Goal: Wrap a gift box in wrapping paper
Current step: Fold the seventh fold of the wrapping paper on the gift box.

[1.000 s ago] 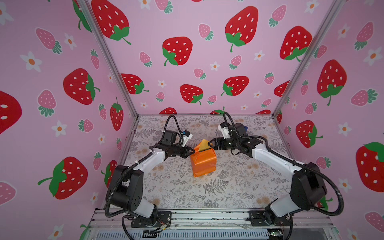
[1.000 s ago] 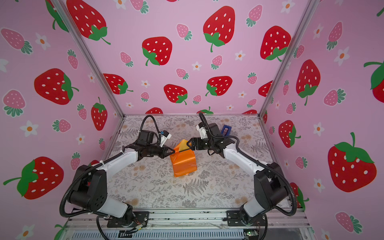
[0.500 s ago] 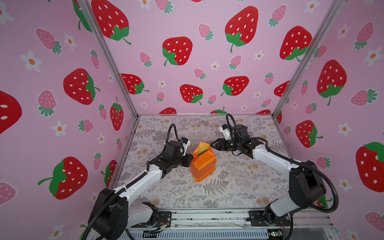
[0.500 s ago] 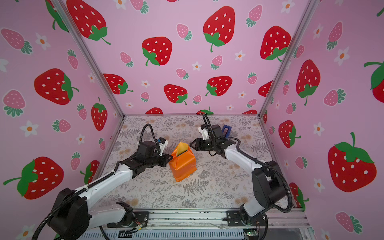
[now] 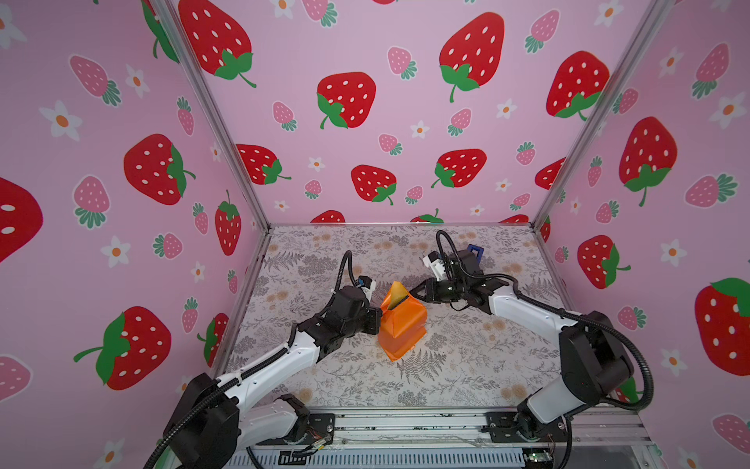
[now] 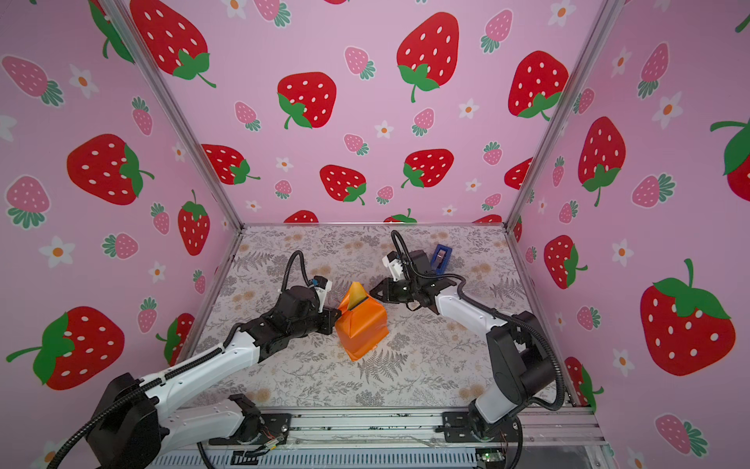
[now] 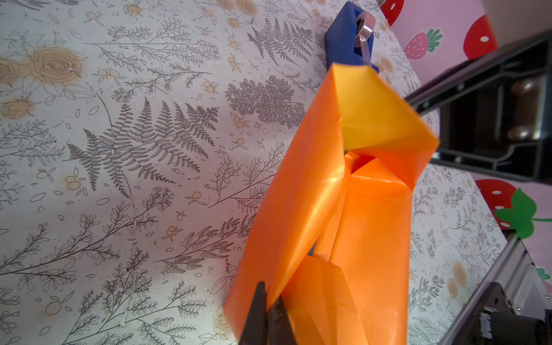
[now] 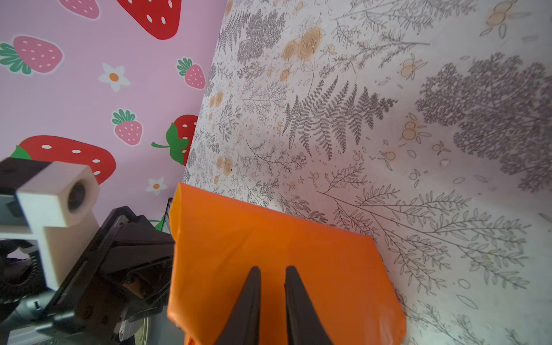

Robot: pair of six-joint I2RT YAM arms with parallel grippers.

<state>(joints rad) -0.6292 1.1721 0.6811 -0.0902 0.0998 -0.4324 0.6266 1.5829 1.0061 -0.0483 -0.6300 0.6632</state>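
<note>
Wrapping paper (image 5: 406, 327) flap edge stands upright, unfolded.

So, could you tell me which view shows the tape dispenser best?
The left wrist view: the dispenser is close, its tape visible. Both top views show it small and distant; the right wrist view misses it.

No readable text, label, brand or number shows anywhere.
</note>
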